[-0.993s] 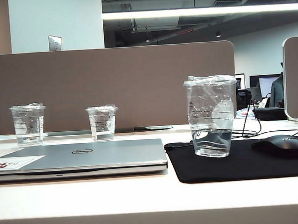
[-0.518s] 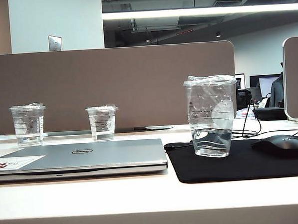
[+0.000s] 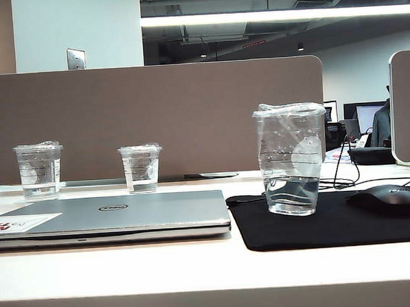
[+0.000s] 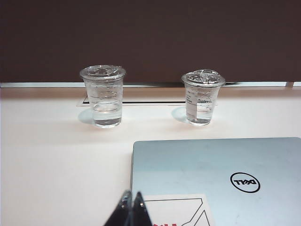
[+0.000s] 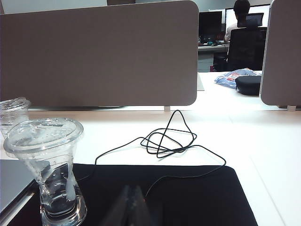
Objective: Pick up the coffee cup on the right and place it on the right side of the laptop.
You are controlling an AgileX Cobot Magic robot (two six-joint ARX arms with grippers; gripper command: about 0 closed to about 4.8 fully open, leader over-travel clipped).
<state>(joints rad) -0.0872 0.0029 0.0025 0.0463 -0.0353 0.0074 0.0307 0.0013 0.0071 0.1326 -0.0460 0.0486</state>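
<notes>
The coffee cup (image 3: 291, 158), tall clear plastic with a crinkled film top and some liquid at the bottom, stands on the black mouse pad (image 3: 332, 222), just right of the closed silver Dell laptop (image 3: 119, 216). No arm shows in the exterior view. In the right wrist view my right gripper (image 5: 132, 190) is shut and empty above the pad, a short way beside the coffee cup (image 5: 49, 169). In the left wrist view my left gripper (image 4: 132, 195) is shut and empty over the corner of the laptop (image 4: 221, 174) that bears the white sticker.
Two shorter clear cups (image 3: 39, 171) (image 3: 141, 168) stand behind the laptop near the brown partition (image 3: 155, 118). A black mouse (image 3: 389, 199) lies on the pad's right part, its thin cable (image 5: 164, 139) looped on the white table behind.
</notes>
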